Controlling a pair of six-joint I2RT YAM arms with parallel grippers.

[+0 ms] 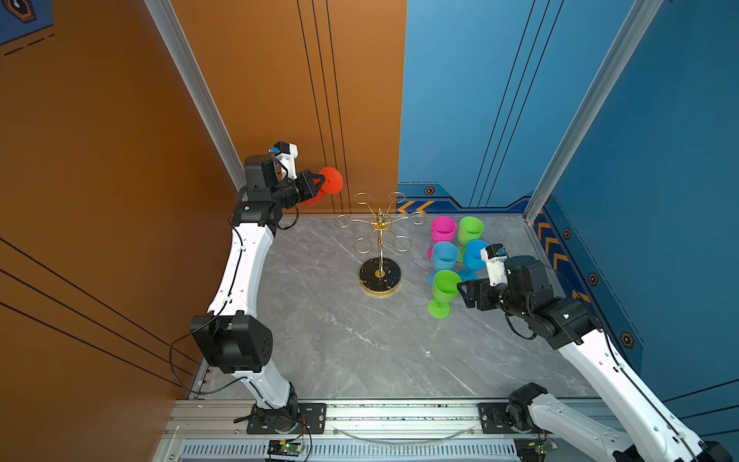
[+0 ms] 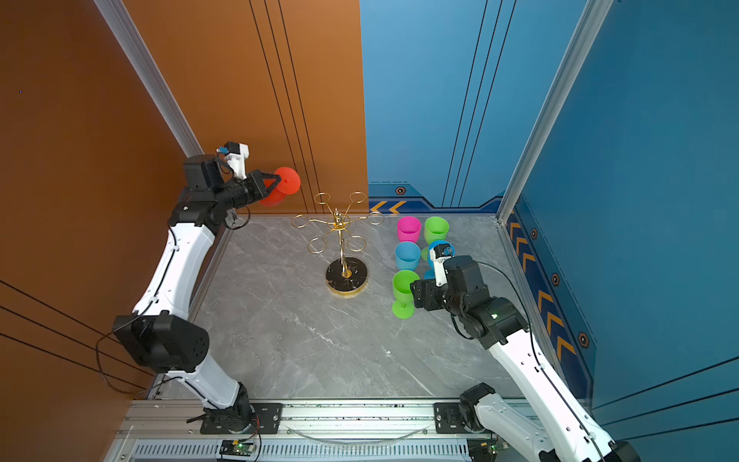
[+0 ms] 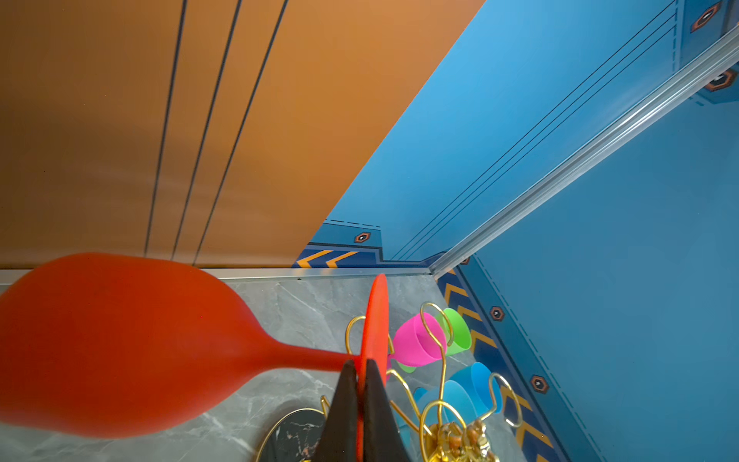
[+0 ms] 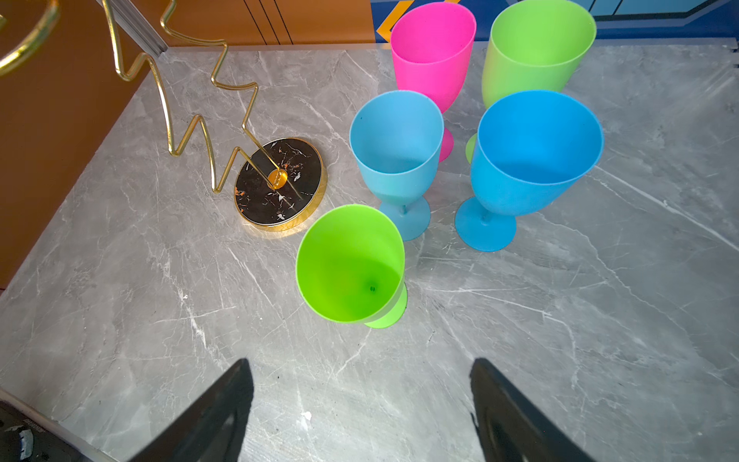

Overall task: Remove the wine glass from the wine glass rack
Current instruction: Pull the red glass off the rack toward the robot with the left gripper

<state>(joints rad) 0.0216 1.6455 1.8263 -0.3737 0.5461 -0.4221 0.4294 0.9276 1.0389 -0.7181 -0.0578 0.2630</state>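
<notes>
Counter: grey marble, bare across the near half and the left. That looks like the easy place to land.
Left arm: up high at the far left, by the orange wall. It carries the task's thing and is much the nearer arm.
Right arm: low on the right, just beside the cluster of cups.
Wine glass rack: stands mid-counter on its black base. All six gold loops are bare in both top views.
Cups: five upright on the right, well apart from the rack. Near green, pale blue, deeper blue, pink and far green.
Wine glass: red, in the air, up and far-left of the rack and clear of the loops. I'd call it off the rack already.
Axis: on its side, foot pointing right toward the rack, bowl trailing left and lower.
Left gripper: fingers pinched right down on the foot where the stem joins.
Right gripper: fingers spread wide, nothing between them, near green cup just ahead.
In the way: the loops sit between the glass and the cups, so a move right must clear them.
</notes>
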